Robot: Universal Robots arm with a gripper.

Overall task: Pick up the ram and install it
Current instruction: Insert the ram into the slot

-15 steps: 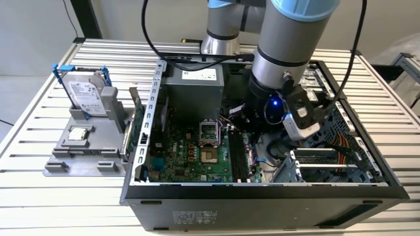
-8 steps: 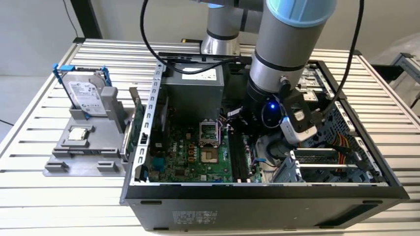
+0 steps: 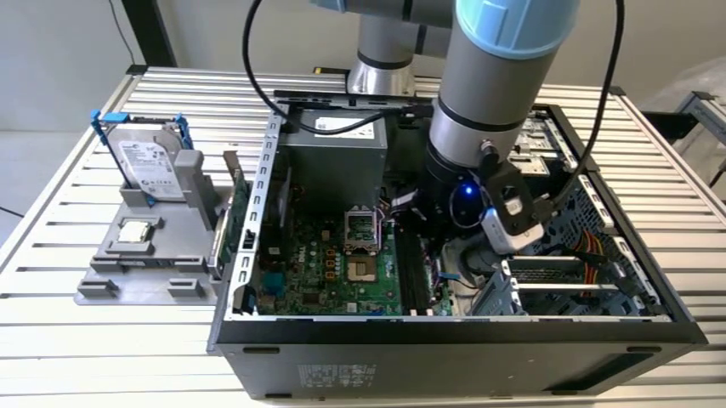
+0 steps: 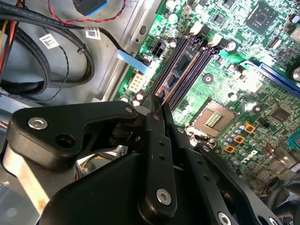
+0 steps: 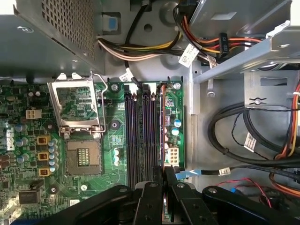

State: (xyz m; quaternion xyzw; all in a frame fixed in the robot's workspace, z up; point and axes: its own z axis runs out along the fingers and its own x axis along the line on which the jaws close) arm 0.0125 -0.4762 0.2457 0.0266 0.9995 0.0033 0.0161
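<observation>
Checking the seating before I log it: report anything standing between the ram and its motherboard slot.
Nothing visible does. The long thin greenish ram stick stands on edge along the outermost black memory slot, between the black gripper fingers, in both wrist views. The neighbouring slots are bare.

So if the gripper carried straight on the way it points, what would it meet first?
Probably the motherboard's memory slots: the gripper, jaws shut on the ram, points down at them. How far the ram already sits in its slot is unclear.
</observation>
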